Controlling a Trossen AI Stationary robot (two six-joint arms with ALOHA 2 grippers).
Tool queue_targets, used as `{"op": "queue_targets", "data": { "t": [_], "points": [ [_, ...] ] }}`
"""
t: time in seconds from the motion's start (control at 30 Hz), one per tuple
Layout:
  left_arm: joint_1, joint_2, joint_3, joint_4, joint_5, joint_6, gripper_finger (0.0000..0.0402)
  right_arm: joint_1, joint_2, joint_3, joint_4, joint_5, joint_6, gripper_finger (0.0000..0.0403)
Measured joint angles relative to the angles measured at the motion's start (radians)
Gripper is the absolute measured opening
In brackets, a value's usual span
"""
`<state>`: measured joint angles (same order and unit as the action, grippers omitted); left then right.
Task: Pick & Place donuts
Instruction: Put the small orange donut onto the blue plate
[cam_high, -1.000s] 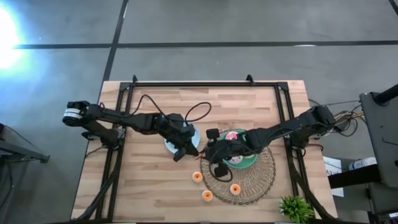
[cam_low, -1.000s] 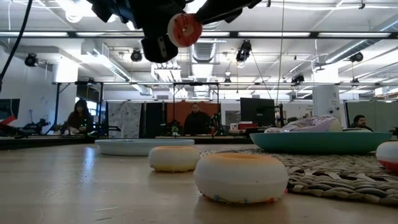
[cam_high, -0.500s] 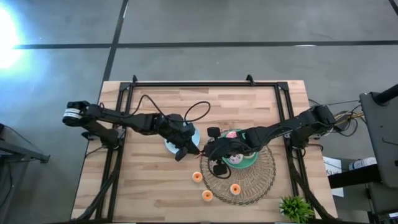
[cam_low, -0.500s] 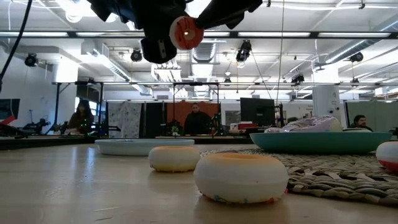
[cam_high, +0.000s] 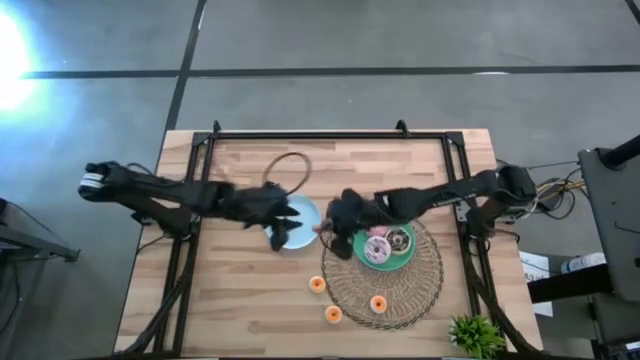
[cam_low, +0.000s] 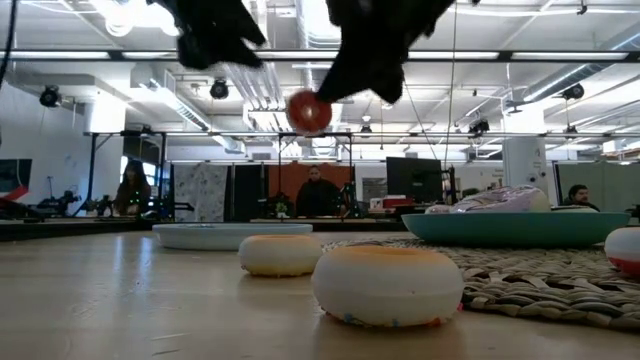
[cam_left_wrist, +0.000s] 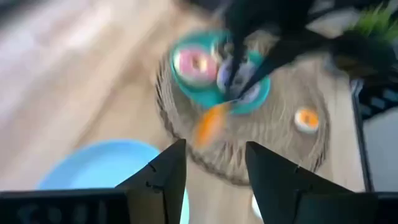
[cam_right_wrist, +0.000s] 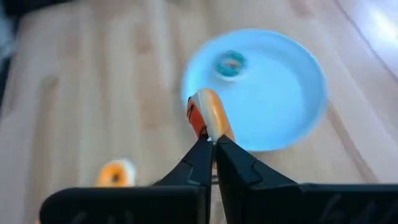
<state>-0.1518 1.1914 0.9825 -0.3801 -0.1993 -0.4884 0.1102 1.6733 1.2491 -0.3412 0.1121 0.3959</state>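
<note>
Landmark: blue plate (cam_high: 299, 221), left of the wicker mat (cam_high: 385, 275) on the table (cam_high: 240, 290).

Right gripper (cam_right_wrist: 210, 144) hung in the air just off the blue plate's mat-side rim. Jaws pinched an orange mini donut (cam_right_wrist: 207, 115) by its edge, ring held upright. Low view showed that donut (cam_low: 309, 111) well above the tabletop, under the dark gripper.

Left gripper (cam_left_wrist: 211, 163) sat over the blue plate, toward its far-from-mat side. Fingers (cam_left_wrist: 166, 174) spread apart, nothing between them.

One teal mini donut (cam_right_wrist: 230, 63) lay flat on the blue plate, near its rim.

Green plate (cam_high: 364, 252) sat on the mat, just beyond the blue plate. It held a pink donut (cam_high: 377, 249) and a darker one (cam_high: 399, 239) beside it. A lilac one (cam_left_wrist: 238, 78) showed in the left wrist view, much blurred.

Three more orange mini donuts lay flat, on the near side of the blue plate: one (cam_high: 317, 284) on bare wood at the mat's edge, one (cam_high: 333, 314) farther out, also at the mat's edge, and one (cam_high: 378, 303) on the mat itself.
</note>
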Motion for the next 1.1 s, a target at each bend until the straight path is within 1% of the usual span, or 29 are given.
{"op": "queue_targets", "data": {
  "t": [0.13,0.2,0.27,0.4,0.57,0.77,0.87,0.93,1.0,1.1],
  "points": [
    [-0.122,-0.106,-0.005,-0.024,-0.229,-0.027,0.0139,-0.104,0.036,-0.025,0.14,-0.133,0.131,0.0009],
    [-0.171,-0.131,-0.005,-0.042,-0.328,-0.048,0.0139,-0.148,0.09,-0.017,0.167,-0.2,0.176,0.0009],
    [-0.203,-0.15,-0.005,-0.06,-0.395,-0.076,0.0139,-0.181,0.16,0.02,0.192,-0.245,0.194,0.0009],
    [-0.236,-0.155,-0.006,-0.112,-0.424,-0.148,0.0139,-0.215,0.286,0.139,0.174,-0.285,0.184,0.0009],
    [-0.266,-0.151,-0.007,-0.154,-0.432,-0.227,0.0139,-0.246,0.413,0.31,0.024,-0.299,0.128,0.0009],
    [-0.296,-0.153,-0.008,-0.173,-0.494,-0.249,0.0139,-0.276,0.568,0.536,-0.161,-0.305,0.046,0.0009],
    [-0.31,-0.157,-0.008,-0.186,-0.515,-0.26,0.0139,-0.282,0.644,0.635,-0.237,-0.356,0.026,0.0009],
    [-0.324,-0.162,-0.008,-0.195,-0.526,-0.273,0.0139,-0.282,0.681,0.696,-0.284,-0.371,0.001,0.0009],
    [-0.337,-0.168,-0.008,-0.211,-0.545,-0.283,0.0139,-0.281,0.712,0.752,-0.323,-0.364,-0.018,0.0011],
    [-0.364,-0.179,-0.008,-0.248,-0.581,-0.318,0.0139,-0.277,0.734,0.796,-0.363,-0.271,-0.056,0.002]
  ]
}}
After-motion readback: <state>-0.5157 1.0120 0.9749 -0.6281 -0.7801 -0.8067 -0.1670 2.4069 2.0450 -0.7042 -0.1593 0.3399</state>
